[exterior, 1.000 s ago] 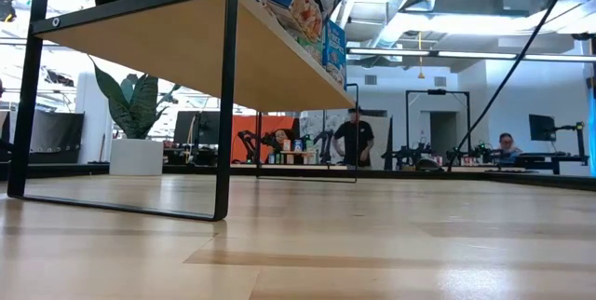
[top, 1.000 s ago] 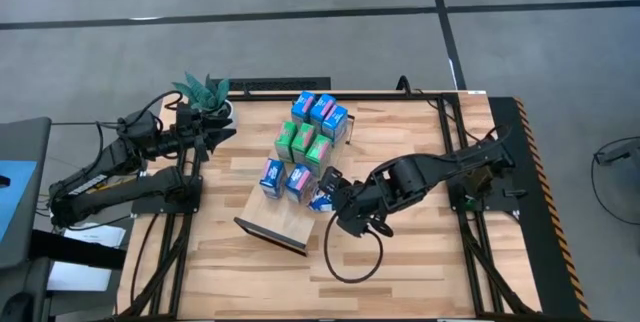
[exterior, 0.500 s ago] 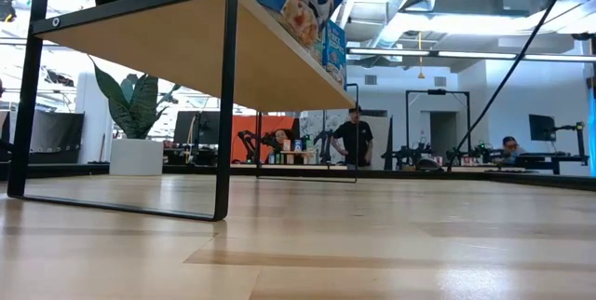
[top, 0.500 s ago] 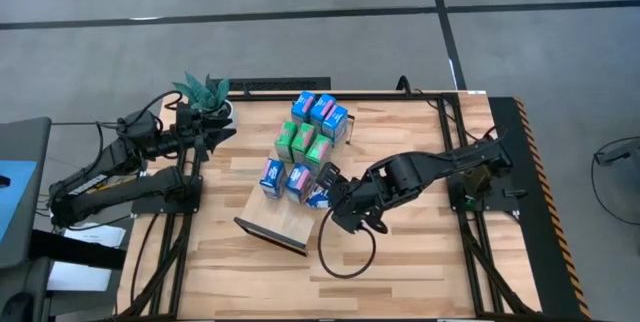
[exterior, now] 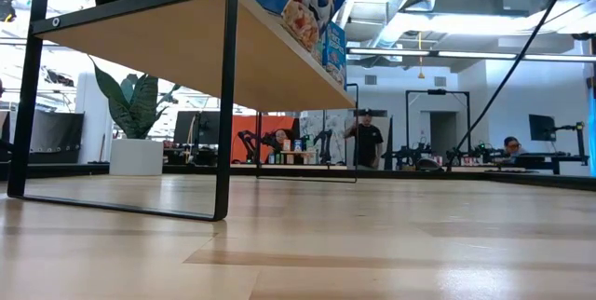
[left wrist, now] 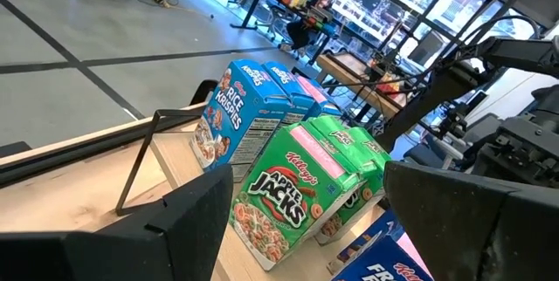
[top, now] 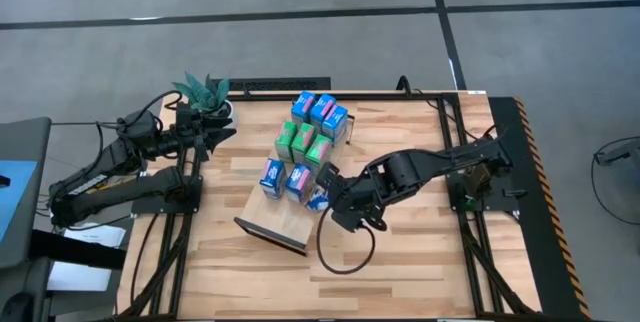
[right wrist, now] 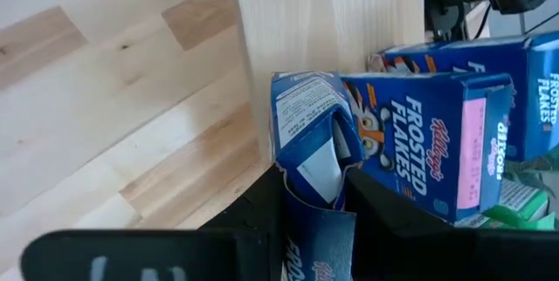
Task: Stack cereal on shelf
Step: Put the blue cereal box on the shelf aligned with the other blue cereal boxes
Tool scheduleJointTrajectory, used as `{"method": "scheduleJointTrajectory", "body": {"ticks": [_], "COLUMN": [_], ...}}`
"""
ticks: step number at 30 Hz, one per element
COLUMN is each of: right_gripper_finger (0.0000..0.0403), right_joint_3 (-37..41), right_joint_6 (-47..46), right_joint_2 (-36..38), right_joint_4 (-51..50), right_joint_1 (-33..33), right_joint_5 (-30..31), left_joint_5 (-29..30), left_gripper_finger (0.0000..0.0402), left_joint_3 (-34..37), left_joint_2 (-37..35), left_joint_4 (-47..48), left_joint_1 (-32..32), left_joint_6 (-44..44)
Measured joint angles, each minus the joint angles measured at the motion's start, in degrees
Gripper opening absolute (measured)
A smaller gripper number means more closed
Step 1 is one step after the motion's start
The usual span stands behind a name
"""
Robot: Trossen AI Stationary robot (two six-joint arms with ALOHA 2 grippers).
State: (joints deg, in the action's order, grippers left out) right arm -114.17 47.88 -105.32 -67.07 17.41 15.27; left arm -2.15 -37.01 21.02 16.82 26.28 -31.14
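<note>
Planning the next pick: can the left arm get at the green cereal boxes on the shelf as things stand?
Probably yes. The left end effector is open and waits beside the shelf. The green cereal boxes face it with nothing between; the right end effector is busy at the far side.

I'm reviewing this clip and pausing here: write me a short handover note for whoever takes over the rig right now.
Right gripper: shut on a blue Frosted Flakes carton, held at the shelf's right edge, not yet released.
Left gripper: open, waiting at the table's left side near the plant, holding nothing.
Done: eight cartons already stand on the shelf, blue and green.
Left: set the held carton down beside the other blue ones, release, and withdraw the right arm.
</note>
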Motion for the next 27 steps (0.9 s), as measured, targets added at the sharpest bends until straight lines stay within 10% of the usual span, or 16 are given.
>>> {"method": "scheduleJointTrajectory", "body": {"ticks": [27], "right_gripper_finger": [0.0211], "right_joint_3": [-0.04], "right_joint_6": [-2.40], "right_joint_2": [0.00], "right_joint_4": [0.31], "right_joint_1": [-0.70], "right_joint_5": [-0.17], "left_joint_5": [0.02], "left_gripper_finger": [0.0286], "left_joint_3": [0.00], "left_joint_2": [-0.01], "left_joint_4": [0.00], "left_joint_1": [0.01], "left_joint_6": [0.07]}}
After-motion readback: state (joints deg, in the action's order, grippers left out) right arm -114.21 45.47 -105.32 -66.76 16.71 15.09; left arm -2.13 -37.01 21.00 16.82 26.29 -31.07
